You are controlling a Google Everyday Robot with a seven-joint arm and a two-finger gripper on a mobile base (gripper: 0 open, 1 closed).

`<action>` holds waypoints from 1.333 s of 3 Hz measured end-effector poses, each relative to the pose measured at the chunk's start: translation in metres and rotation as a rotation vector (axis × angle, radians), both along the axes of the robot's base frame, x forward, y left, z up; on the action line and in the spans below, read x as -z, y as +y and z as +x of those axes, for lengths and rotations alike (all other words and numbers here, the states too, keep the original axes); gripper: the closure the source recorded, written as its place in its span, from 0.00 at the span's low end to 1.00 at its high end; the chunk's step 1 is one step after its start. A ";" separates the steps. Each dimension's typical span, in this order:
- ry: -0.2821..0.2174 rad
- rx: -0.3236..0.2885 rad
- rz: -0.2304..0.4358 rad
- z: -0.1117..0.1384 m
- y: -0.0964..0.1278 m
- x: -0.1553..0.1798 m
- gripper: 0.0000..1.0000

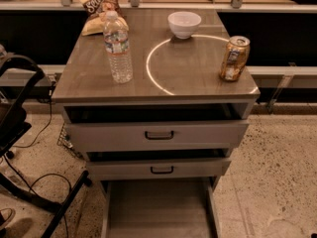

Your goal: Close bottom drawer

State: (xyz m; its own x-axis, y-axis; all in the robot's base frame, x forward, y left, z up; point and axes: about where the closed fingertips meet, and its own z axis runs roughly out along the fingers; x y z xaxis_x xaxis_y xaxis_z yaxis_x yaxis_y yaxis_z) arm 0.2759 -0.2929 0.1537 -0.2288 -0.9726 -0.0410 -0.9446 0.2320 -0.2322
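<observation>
Grey bottom drawer is pulled well out at cabinet base, tray running off the lower edge of shot, under middle drawer & top drawer, both slightly open w/ black handles. On tabletop: water bottle front left, chip bag behind it, white bowl at back, can at right. The gripper is out of shot, so can't tell its state.

3 drawers (top drawer, middle drawer, bottom drawer); on worktop: 1 water bottle left edge, 1 bowl back edge, 1 can right edge, 1 chip bag back-left corner; gripper out of frame
</observation>
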 end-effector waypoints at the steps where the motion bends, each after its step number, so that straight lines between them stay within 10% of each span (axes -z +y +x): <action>1: -0.023 -0.132 0.022 0.018 0.027 0.022 1.00; 4: -0.070 -0.298 0.075 0.060 0.093 0.023 1.00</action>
State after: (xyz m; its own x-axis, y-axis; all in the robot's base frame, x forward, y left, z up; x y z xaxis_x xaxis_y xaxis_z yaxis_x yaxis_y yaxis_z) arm 0.3355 -0.1995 0.1307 0.0719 -0.9901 -0.1205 -0.9559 -0.0339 -0.2919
